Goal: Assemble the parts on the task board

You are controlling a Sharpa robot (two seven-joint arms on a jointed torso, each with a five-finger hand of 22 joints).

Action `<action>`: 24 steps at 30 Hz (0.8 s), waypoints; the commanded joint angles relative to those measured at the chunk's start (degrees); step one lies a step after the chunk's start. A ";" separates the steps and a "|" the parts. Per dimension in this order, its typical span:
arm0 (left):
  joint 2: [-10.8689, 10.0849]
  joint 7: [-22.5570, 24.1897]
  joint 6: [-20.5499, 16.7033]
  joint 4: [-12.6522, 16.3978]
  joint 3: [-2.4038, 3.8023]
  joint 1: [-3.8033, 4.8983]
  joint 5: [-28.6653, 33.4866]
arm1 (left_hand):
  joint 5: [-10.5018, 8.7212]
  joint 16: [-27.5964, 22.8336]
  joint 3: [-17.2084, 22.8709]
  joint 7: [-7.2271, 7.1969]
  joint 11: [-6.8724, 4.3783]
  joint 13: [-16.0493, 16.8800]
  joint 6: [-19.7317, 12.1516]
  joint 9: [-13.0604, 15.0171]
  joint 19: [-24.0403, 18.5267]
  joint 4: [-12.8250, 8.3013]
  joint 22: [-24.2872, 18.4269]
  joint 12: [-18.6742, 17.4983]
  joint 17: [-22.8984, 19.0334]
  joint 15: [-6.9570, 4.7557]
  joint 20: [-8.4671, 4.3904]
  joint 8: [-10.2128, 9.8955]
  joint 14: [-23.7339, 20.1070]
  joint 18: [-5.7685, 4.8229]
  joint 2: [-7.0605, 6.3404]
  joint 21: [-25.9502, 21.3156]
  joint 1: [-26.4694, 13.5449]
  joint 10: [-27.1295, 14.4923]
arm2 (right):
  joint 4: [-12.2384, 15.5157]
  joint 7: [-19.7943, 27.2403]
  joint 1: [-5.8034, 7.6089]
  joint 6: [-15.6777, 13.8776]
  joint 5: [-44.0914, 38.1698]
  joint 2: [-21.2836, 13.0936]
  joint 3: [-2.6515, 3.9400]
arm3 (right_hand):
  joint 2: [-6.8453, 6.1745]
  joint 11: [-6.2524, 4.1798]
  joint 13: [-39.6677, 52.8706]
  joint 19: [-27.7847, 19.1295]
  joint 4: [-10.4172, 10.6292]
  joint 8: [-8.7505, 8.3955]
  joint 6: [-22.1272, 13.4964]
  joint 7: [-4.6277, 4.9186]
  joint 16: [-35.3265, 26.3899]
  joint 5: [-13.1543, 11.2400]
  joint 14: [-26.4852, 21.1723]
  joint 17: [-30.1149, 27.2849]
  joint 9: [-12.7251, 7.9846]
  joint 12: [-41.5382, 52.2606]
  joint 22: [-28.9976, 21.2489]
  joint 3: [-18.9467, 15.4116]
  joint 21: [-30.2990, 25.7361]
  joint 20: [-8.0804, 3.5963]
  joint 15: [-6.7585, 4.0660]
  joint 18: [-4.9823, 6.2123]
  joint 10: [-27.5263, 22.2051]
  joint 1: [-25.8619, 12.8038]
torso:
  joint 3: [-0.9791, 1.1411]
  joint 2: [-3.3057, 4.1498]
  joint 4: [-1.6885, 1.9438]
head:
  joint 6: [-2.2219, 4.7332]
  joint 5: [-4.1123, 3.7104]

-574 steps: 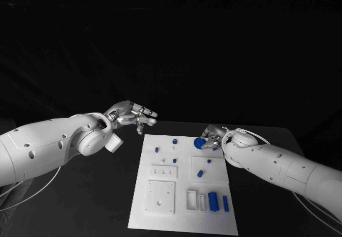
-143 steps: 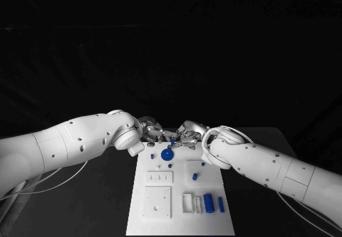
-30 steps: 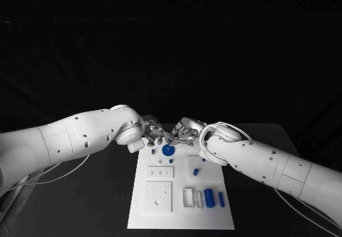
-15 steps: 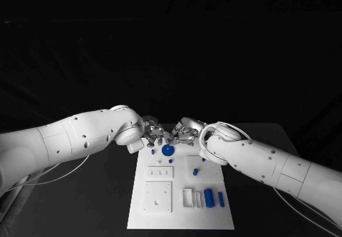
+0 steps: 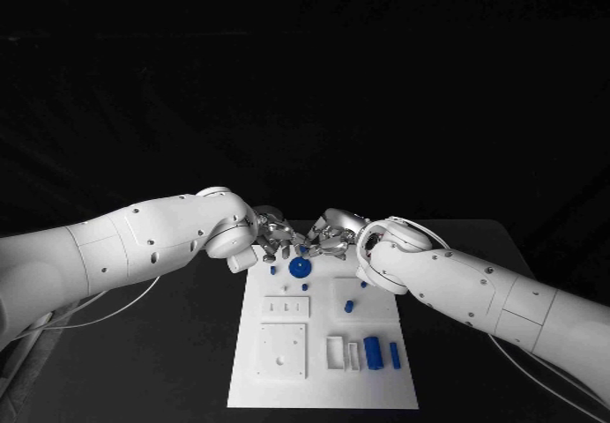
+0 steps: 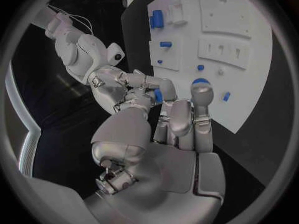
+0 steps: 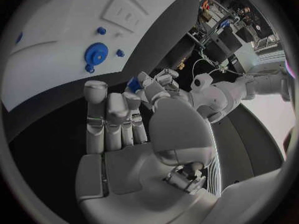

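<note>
The white task board [image 5: 324, 388] lies lengthwise on the black table. My two hands meet fingertip to fingertip over its far end. Left hand [image 5: 271, 236] and right hand [image 5: 331, 240] both pinch a small blue part [image 5: 302, 250] between them. The right wrist view has that part [image 7: 132, 84] at the left hand's [image 7: 157, 83] fingertips. In the left wrist view it [image 6: 157, 95] sits against the right hand [image 6: 124, 84]. A blue gear [image 5: 299, 267] lies flat on the board just below the hands; it is also the blue gear [image 7: 95, 54] near the board's edge and the blue gear [image 6: 201, 81] half hidden behind a fingertip.
Small blue pegs [image 5: 348, 306] dot the board's middle. A blue cylinder [image 5: 374, 351] and a thinner blue bar [image 5: 394, 354] lie near the front right beside white slots [image 5: 337, 352]. Two white blocks [image 5: 282, 350] sit at the board's left. Both forearms flank the far end.
</note>
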 commanded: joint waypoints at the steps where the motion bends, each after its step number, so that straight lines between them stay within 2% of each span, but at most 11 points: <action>1: -0.06 0.62 0.58 0.01 -0.03 0.01 -0.77 | 0.27 0.29 9.36 -0.36 -0.05 0.07 0.28 -0.04 -0.15 -9.37 3.34 -0.21 0.00 -0.22 -0.27 0.15 -0.07 -0.55 -0.56 0.08 0.17 0.18 | -0.08 0.19 0.02 -0.30 -0.07 -0.14 0.04 | -0.20 -0.07 -0.10 0.24 0.30 0.11 -0.27 -0.06 -0.19 0.23 0.15 -0.05 0.00 -0.15 4.24 -0.08 -0.24 0.08 -0.10 -0.60 -0.45 -0.21 | -0.01 0.00 -0.02 | -0.05 -0.04; 14: -0.05 1.79 0.24 0.24 -0.03 0.01 -1.76 | 0.29 0.25 8.93 -0.41 0.07 -0.09 1.30 -1.12 -0.15 -9.55 3.34 -0.48 0.11 -0.18 -0.23 -0.53 0.00 -0.68 -1.52 0.02 1.86 0.65 | -0.68 0.44 -0.09 -0.40 0.51 0.00 -0.07 | -0.72 0.18 -1.35 -0.03 0.78 0.09 -1.89 0.42 -1.61 0.78 -0.17 -0.95 -0.08 -1.80 3.84 -0.84 -2.59 0.31 0.11 -0.36 -1.33 -0.36 | -0.02 0.03 0.07 | -0.14 -0.01; 17: -0.08 2.19 0.05 0.37 -0.03 0.01 -2.29 | 0.57 0.35 8.85 -0.46 0.09 -0.17 1.59 -1.28 -0.08 -9.70 3.37 -0.55 0.24 -0.16 -0.21 -0.53 0.12 -0.72 -1.82 0.16 2.23 0.89 | -0.84 0.57 -0.11 -0.43 0.90 0.02 -0.14 | -1.24 0.63 -2.23 -0.35 1.07 0.05 -4.28 1.18 -2.58 1.22 -0.55 -1.56 -0.29 -3.09 3.48 -1.47 -4.47 0.51 0.41 -0.19 -2.11 -0.78 | -0.03 0.01 0.05 | -0.16 0.01; 19: -0.13 2.37 -0.11 0.42 -0.03 0.01 -2.60 | 1.05 0.43 8.80 -0.48 0.11 -0.24 1.79 -1.39 -0.04 -9.74 3.41 -0.63 0.37 -0.17 -0.22 -0.53 0.24 -0.76 -2.03 0.28 2.39 1.09 | -0.96 0.79 -0.12 -0.41 1.33 0.01 -0.18 | -1.58 1.01 -3.47 -1.01 1.39 0.10 -6.37 1.72 -4.33 1.62 -1.26 -2.70 -0.30 -4.90 2.75 -2.45 -7.74 0.86 0.75 0.12 -3.24 -0.82 | -0.06 -0.01 -0.01 | -0.19 0.03; 20: -0.16 2.41 -0.16 0.43 -0.03 0.01 -2.74 | 1.18 0.41 8.81 -0.50 0.10 -0.26 1.89 -1.41 0.00 -9.78 3.44 -0.66 0.36 -0.19 -0.22 -0.51 0.25 -0.78 -2.09 0.39 2.45 1.15 | -1.02 0.92 -0.12 -0.43 1.49 0.00 -0.20 | -1.78 1.39 -5.41 -2.17 1.44 0.22 -8.67 2.29 -7.63 1.81 -2.58 -4.87 -0.40 -7.85 1.53 -3.03 -12.83 1.16 1.05 0.45 -5.00 -0.64 | -0.05 0.00 -0.05 | -0.18 0.11; 21: -0.19 2.46 -0.25 0.41 -0.03 0.01 -2.91 | 1.30 0.44 8.82 -0.51 0.09 -0.28 1.93 -1.45 0.01 -9.77 3.44 -0.69 0.42 -0.20 -0.24 -0.52 0.29 -0.79 -2.13 0.40 2.47 1.20 | -1.09 1.13 -0.13 -0.43 1.68 -0.02 -0.22 | -1.84 1.71 -7.93 -3.75 1.44 0.18 -11.40 2.74 -11.93 2.05 -4.03 -8.06 -0.28 -10.25 -0.46 -3.99 -19.23 1.60 1.46 0.81 -6.06 -0.02 | -0.06 -0.01 -0.09 | -0.13 0.13; 22: -0.20 2.48 -0.31 0.37 -0.03 0.01 -3.03 | 1.32 0.45 8.82 -0.52 0.09 -0.28 1.93 -1.46 0.02 -9.77 3.44 -0.70 0.43 -0.20 -0.24 -0.52 0.30 -0.79 -2.13 0.40 2.48 1.20 | -1.13 1.30 -0.13 -0.46 1.82 -0.07 -0.24 | -2.06 2.11 -9.07 -4.09 1.90 -0.02 -17.25 3.41 -13.11 2.70 -4.56 -9.37 -0.54 -10.45 -1.73 -5.65 -21.97 1.95 1.83 0.94 -6.70 0.41 | -0.05 -0.01 -0.10 | -0.12 0.13; 23: -0.21 2.49 -0.35 0.34 -0.03 0.01 -3.12 | 1.44 0.46 8.83 -0.53 0.07 -0.30 2.01 -1.48 0.04 -9.80 3.45 -0.72 0.47 -0.21 -0.26 -0.51 0.32 -0.81 -2.20 0.47 2.51 1.27 | -1.15 1.43 -0.13 -0.48 1.91 -0.13 -0.25 | -2.09 2.37 -10.01 -3.90 2.38 -0.19 -20.60 3.60 -13.30 3.01 -4.77 -10.10 -0.79 -10.21 -2.48 -7.05 -22.88 2.10 1.91 0.98 -7.25 0.96 | -0.04 0.00 -0.07 | -0.08 0.06; 24: -0.22 2.49 -0.37 0.31 -0.03 0.01 -3.19 | 1.49 0.46 8.83 -0.54 0.06 -0.31 2.04 -1.49 0.05 -9.81 3.46 -0.73 0.48 -0.22 -0.26 -0.51 0.33 -0.82 -2.22 0.49 2.52 1.30 | -1.17 1.57 -0.13 -0.51 2.00 -0.19 -0.26 | -2.08 2.46 -10.70 -3.83 2.74 -0.30 -22.45 3.73 -13.44 3.18 -4.98 -10.63 -0.90 -10.03 -2.97 -7.81 -23.52 2.19 2.00 0.99 -7.61 1.38 | -0.04 0.00 -0.07 | -0.08 0.06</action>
